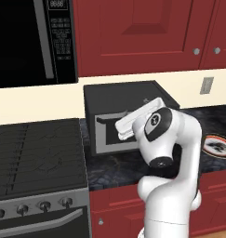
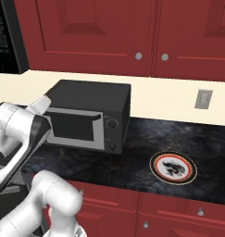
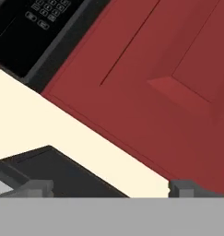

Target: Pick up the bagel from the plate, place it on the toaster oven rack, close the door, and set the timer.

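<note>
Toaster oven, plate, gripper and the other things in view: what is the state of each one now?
toaster oven: upright on the counter.
door: closed.
plate: flat on the counter, no bagel visible on it.
gripper: open, holding nothing.
microwave: door closed.
cabinet doors: closed.

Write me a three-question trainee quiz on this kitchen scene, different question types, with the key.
1. True or false: the toaster oven door is shut.
2. Multiple choice: the plate lies on the counter (A) to the right of the toaster oven, apart from it, (B) on top of it, (C) on the stove.
3. Fill in: the gripper fingers stand ____.

Key: 1 true; 2 A; 3 open
</note>
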You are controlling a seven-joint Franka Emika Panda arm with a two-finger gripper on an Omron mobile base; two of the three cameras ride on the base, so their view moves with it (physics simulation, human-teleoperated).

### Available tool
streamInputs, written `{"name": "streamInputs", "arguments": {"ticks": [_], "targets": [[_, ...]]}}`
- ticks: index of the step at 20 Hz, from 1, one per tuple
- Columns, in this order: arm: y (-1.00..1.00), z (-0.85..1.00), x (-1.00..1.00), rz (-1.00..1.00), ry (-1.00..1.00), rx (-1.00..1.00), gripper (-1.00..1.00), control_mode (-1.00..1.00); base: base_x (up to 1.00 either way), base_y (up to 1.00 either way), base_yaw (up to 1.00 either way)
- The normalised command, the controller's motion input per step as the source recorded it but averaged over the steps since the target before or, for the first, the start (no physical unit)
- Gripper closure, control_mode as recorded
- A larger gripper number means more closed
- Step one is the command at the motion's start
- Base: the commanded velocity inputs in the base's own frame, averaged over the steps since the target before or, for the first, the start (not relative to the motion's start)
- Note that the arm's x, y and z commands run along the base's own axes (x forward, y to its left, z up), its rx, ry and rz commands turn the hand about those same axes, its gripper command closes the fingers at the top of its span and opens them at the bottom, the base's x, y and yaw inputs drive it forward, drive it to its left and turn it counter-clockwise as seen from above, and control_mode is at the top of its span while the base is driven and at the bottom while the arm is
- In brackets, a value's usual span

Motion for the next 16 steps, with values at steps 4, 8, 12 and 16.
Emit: {"name": "streamInputs", "arguments": {"ticks": [4,8,12,16], "targets": [[0.00,0.69,-0.90,-0.03,0.45,0.21,-1.00,-1.00,0.00,0.00,0.00],[0.24,0.67,-0.79,0.22,0.22,0.31,-1.00,-1.00,0.00,0.00,0.00],[0.35,0.63,-0.60,0.34,0.23,0.41,-1.00,-1.00,0.00,0.00,0.00],[0.35,0.64,-0.36,0.41,0.28,0.48,-1.00,-1.00,0.00,0.00,0.00]]}}
